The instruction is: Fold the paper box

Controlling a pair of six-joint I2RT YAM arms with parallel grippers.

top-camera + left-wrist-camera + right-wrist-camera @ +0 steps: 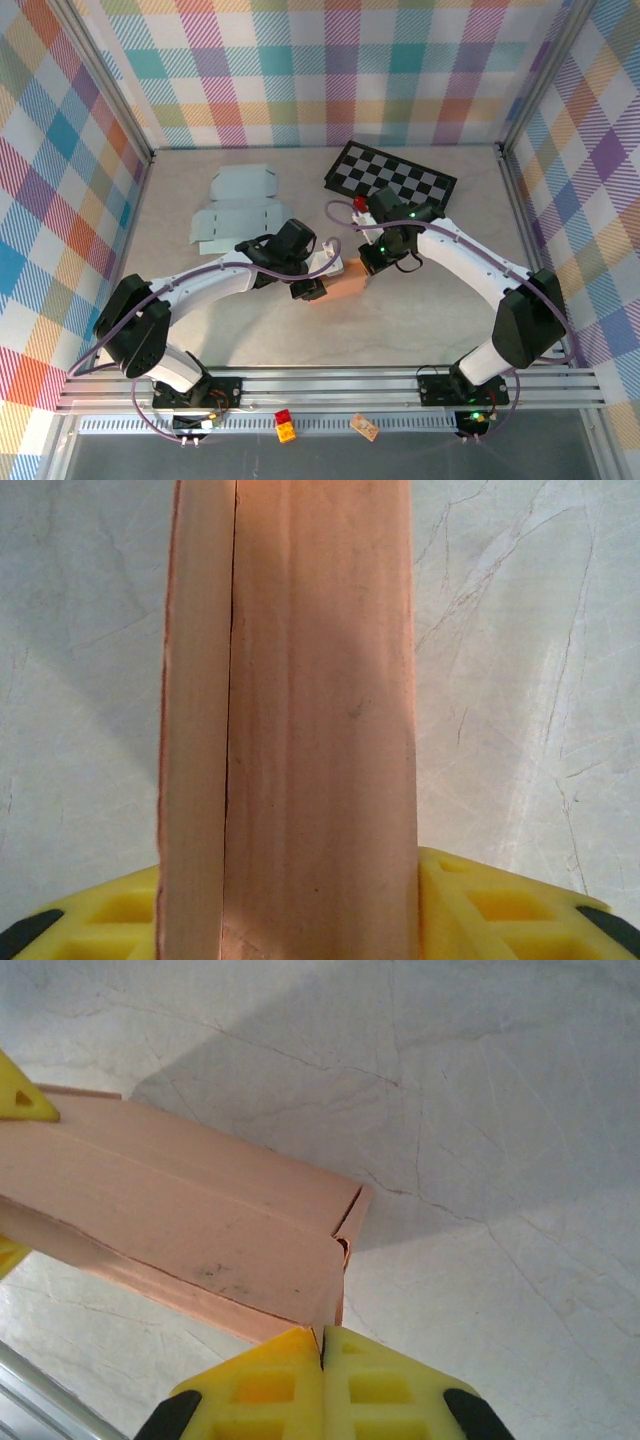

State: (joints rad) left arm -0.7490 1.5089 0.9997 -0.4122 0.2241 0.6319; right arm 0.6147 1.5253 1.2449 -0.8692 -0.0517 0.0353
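Observation:
A salmon-pink paper box (343, 283) is held just above the marble table top at its middle, between both arms. My left gripper (312, 287) clamps it from the left. In the left wrist view the box (300, 720) stands between the yellow fingers (490, 905), with a flap seam down its left side. My right gripper (372, 262) is at the box's right end. In the right wrist view its jaws (322, 1348) are shut on the thin edge of an end flap of the box (200, 1225). The left gripper's yellow fingertips (20, 1102) show at that view's left edge.
Flat pale-blue box blanks (240, 210) lie at the back left. A black-and-white checkered board (390, 178) lies at the back right, with a small red object (358, 203) by its near edge. Plaid walls enclose the table; a metal rail (330, 385) runs along the front.

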